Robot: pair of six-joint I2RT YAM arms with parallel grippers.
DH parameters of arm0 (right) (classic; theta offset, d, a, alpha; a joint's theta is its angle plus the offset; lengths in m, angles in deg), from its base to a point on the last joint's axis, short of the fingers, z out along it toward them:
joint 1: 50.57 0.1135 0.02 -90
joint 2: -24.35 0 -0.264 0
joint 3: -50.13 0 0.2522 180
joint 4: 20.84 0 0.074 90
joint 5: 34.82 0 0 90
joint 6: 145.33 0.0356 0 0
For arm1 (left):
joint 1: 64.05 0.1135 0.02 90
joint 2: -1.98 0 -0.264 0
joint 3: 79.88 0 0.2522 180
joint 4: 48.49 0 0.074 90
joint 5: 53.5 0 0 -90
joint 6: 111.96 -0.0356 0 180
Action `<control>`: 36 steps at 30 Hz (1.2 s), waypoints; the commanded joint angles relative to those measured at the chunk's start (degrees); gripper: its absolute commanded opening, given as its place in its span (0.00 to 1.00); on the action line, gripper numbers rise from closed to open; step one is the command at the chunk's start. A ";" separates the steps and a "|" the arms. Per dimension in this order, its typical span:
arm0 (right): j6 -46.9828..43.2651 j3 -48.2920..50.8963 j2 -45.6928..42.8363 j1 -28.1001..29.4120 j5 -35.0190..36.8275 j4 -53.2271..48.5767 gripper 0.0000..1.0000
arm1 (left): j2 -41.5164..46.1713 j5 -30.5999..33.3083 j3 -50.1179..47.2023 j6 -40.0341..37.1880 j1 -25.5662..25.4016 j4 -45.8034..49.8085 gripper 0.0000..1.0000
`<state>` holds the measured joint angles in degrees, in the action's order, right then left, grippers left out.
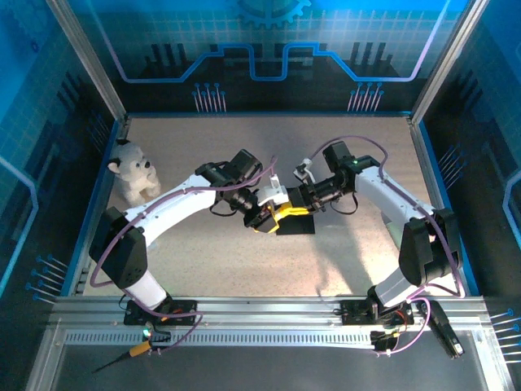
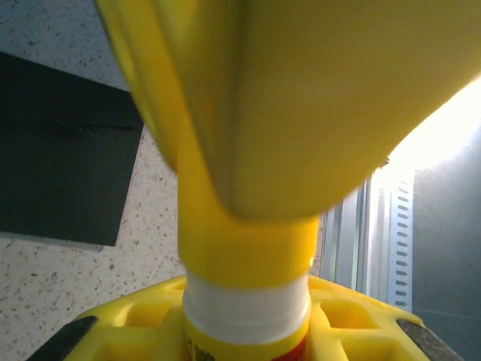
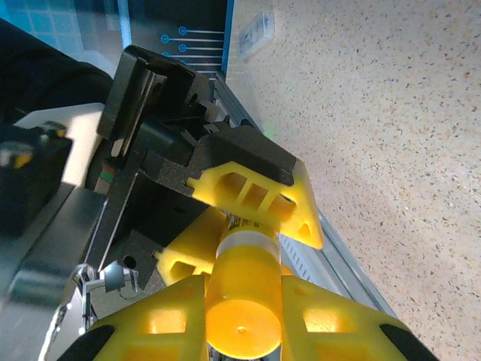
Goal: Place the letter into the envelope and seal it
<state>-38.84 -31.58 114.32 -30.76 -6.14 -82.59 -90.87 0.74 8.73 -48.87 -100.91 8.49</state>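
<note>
1 black envelope (image 1: 298,227) is lying flat on the worktop (image 1: 244,269), its contents hidden. The left end effector (image 2: 246,335) and the right end effector (image 3: 242,331) are both pinching 1 yellow glue stick (image 3: 244,271).

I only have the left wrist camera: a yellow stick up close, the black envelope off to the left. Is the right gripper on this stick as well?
Observer: Yes. The right gripper is shut on the yellow end of the stick, facing the left gripper.
Operator: Where does that put us?
Observer: The top camera has both grippers together at the envelope, near the middle of the table.
Operator: Anything else nearby?
Observer: A white plush dog sits at the far left, away from the grippers.
</note>
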 commanded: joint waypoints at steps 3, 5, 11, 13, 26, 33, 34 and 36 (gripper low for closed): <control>2.20 2.18 -0.02 1.46 2.66 1.69 0.22 | 1.84 -4.66 2.58 0.90 -0.18 -5.32 0.00; 2.61 2.32 0.28 1.57 1.38 2.36 0.23 | 1.98 -4.57 2.54 0.86 -0.29 -5.26 0.00; 1.72 2.24 0.49 3.29 -0.07 2.57 0.22 | 2.41 -4.40 2.06 1.61 -0.26 -7.40 0.00; 3.63 3.13 0.06 4.23 -1.37 5.28 0.21 | 2.35 -4.16 1.73 2.55 -0.32 -9.44 0.00; 20.14 11.68 0.28 11.14 -2.36 28.05 0.20 | 1.91 -1.03 0.55 10.86 -0.31 -23.71 0.00; 19.90 12.09 0.93 10.35 -0.98 28.68 0.23 | 2.24 3.52 -3.40 13.19 0.35 -23.27 0.00; 19.15 11.71 0.93 9.72 -0.38 27.76 0.25 | 2.33 4.18 -5.16 14.03 0.83 -23.67 0.00; 17.35 10.64 1.32 8.19 0.66 25.80 0.29 | 2.63 4.32 -8.24 16.27 2.06 -24.85 0.00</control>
<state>-20.31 -20.63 114.28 -26.43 -2.82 -53.59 -89.74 5.17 1.56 -36.79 -99.88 2.44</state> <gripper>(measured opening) 0.286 0.283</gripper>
